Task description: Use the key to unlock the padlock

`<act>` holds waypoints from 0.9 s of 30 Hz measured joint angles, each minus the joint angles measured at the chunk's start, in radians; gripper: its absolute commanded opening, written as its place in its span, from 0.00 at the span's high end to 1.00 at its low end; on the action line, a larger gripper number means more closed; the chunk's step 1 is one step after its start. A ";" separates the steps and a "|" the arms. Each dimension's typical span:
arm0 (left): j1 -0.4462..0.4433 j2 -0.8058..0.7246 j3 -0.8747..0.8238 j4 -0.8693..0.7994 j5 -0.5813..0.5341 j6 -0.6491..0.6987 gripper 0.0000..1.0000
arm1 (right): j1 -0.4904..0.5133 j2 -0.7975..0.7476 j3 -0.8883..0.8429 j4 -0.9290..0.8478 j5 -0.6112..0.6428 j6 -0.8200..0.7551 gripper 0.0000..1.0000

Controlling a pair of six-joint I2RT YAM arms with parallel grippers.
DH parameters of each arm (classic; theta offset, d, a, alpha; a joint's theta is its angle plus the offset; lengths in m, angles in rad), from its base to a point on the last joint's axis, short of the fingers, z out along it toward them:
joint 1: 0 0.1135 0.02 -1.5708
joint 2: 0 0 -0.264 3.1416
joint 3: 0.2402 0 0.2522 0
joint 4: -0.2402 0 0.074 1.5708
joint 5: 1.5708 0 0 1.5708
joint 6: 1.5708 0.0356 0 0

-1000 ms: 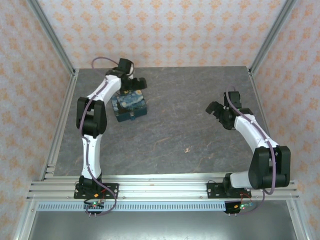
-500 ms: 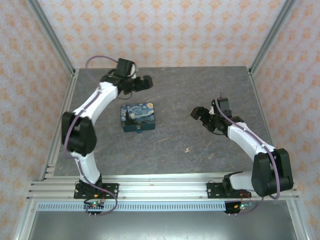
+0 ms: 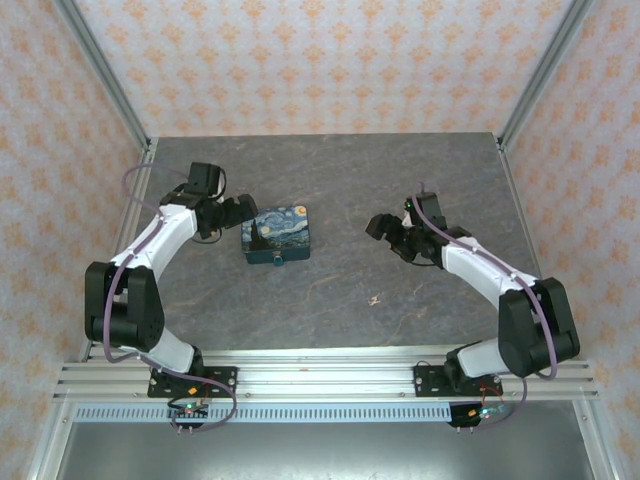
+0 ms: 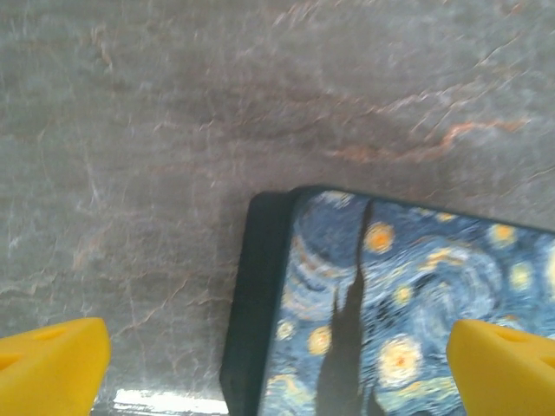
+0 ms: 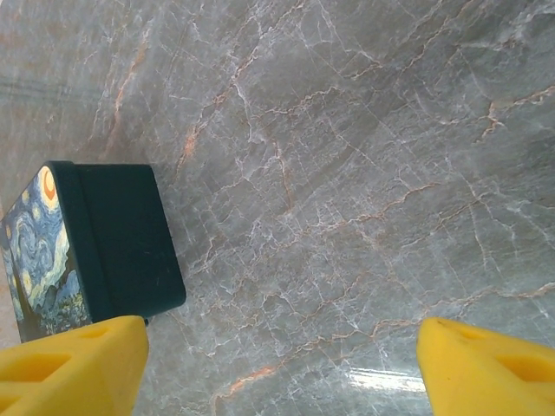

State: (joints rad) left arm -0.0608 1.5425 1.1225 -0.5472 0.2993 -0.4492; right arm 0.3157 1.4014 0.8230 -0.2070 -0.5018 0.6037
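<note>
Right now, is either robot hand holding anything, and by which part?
No, nothing is held. The left hand is open near the painted box, and the right hand is open over the table.

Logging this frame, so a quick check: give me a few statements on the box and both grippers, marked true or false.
1. The painted box lies flat on the table, picture up. True.
2. The left gripper is clamped on the box. False: its fingers stand wide apart, gripping nothing.
3. The right gripper is open over bare table. True.
4. The box lies right of both grippers. False: it lies between them, nearer the left one.
</note>
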 measured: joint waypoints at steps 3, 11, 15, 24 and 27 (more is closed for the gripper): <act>-0.007 0.005 -0.011 0.023 0.013 -0.008 0.00 | 0.001 0.012 0.000 0.015 0.000 0.010 0.19; -0.146 0.104 -0.007 0.103 0.030 -0.037 0.00 | 0.001 0.032 0.000 0.029 0.008 0.014 0.19; -0.238 0.161 0.014 0.126 0.031 -0.071 0.00 | 0.001 0.032 0.002 0.029 0.013 0.014 0.19; -0.405 0.194 0.119 0.167 0.025 -0.150 0.00 | -0.003 0.033 0.015 0.052 0.042 0.014 0.18; -0.435 0.197 0.132 0.182 0.011 -0.172 0.00 | -0.006 0.043 0.015 0.082 0.041 0.025 0.19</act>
State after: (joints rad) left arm -0.4953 1.7393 1.2549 -0.3656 0.3107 -0.6212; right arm 0.3099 1.4441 0.8379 -0.1253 -0.4610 0.6289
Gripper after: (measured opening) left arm 0.999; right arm 0.816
